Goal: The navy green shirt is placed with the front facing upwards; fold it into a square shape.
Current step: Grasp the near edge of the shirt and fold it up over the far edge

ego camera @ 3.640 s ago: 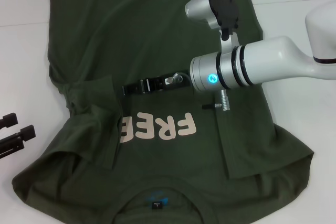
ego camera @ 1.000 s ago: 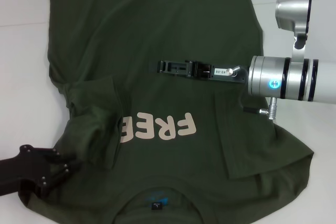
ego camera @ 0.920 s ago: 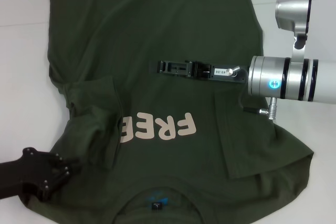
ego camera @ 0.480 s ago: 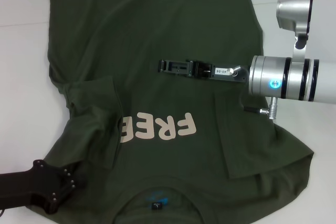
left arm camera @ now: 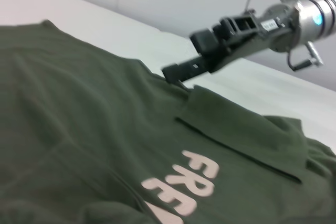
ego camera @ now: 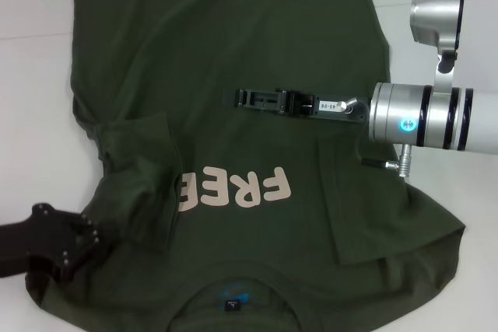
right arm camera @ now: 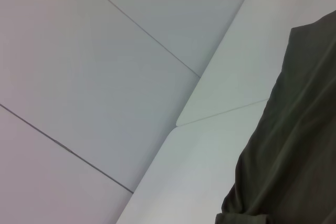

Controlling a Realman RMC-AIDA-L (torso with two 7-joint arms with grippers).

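The left gripper (ego camera: 78,240) has moved down slightly along the near left edge of the navy green shirt (ego camera: 233,68) over the last half second, jaws not discernible, suggesting it is still settling on a grasp there. The right gripper (ego camera: 247,99) stays hovering mid-shirt, jaws wide open. Shirt lies front-up, both sleeves folded inward, on a white table (ego camera: 31,75) against pale wall panels (right arm camera: 105,51).

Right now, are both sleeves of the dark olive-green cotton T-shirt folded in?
Yes. On the dark olive-green cotton T-shirt, both sleeves lie folded in over the body, the left one covering the edge of the pale lettering.
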